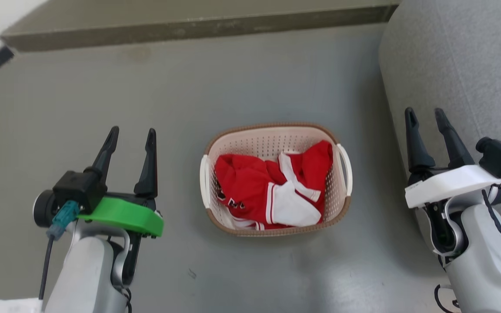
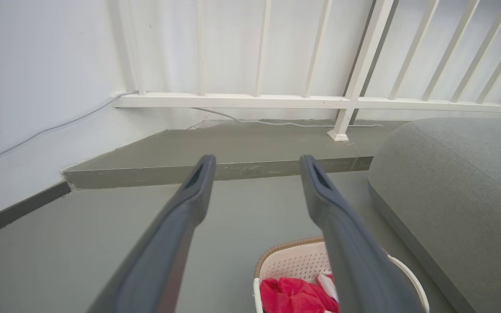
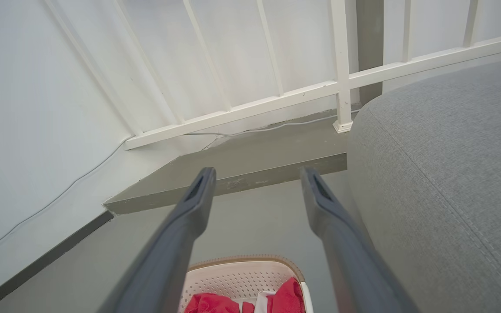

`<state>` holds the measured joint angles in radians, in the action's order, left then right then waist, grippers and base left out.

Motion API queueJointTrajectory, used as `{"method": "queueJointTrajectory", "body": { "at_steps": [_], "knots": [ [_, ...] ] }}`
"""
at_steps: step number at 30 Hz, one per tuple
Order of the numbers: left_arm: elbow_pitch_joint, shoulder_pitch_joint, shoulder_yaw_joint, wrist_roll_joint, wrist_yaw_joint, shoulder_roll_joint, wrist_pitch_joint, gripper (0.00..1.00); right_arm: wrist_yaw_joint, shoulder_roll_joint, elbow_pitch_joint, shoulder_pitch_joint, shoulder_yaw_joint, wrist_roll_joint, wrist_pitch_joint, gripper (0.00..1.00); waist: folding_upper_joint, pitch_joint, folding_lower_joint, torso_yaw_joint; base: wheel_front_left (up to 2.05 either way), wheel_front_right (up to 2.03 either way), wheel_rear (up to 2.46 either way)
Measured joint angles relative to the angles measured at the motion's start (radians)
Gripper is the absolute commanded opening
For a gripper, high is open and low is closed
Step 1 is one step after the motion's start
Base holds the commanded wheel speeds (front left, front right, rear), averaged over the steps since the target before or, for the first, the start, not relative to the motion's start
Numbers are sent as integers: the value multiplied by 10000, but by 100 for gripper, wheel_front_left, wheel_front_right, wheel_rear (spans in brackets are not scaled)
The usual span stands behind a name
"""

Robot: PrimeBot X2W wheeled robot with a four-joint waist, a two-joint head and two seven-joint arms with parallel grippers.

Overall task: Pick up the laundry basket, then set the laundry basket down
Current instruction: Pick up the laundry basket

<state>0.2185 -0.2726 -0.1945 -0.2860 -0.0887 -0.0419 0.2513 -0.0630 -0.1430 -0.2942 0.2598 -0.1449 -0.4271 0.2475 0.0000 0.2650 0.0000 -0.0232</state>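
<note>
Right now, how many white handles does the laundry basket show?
2. One handle sits on the laundry basket's side facing the left gripper, the other on its side facing the right gripper. Both grippers are open and apart from it; none seems hidden.

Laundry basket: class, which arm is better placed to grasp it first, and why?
Left, marginally: the left gripper, fingers open, hovers beside the laundry basket over floor; the right gripper is crowded beside the sofa.
</note>
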Motion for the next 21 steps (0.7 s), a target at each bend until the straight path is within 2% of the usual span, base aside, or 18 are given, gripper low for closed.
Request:
{"method": "queueJointTrajectory", "body": {
  "at_steps": [15,21],
  "knots": [
    [869,-1337,-282,-13,-92,48,6,100,-157,8,-838,958,59,-6,71,100,0,1739,0,-43,0,0,0],
    [1358,-1835,-403,-347,-169,56,8,100,-163,-102,-1285,1484,119,-6,71,100,0,2395,0,9,0,0,0]
  ]
}}
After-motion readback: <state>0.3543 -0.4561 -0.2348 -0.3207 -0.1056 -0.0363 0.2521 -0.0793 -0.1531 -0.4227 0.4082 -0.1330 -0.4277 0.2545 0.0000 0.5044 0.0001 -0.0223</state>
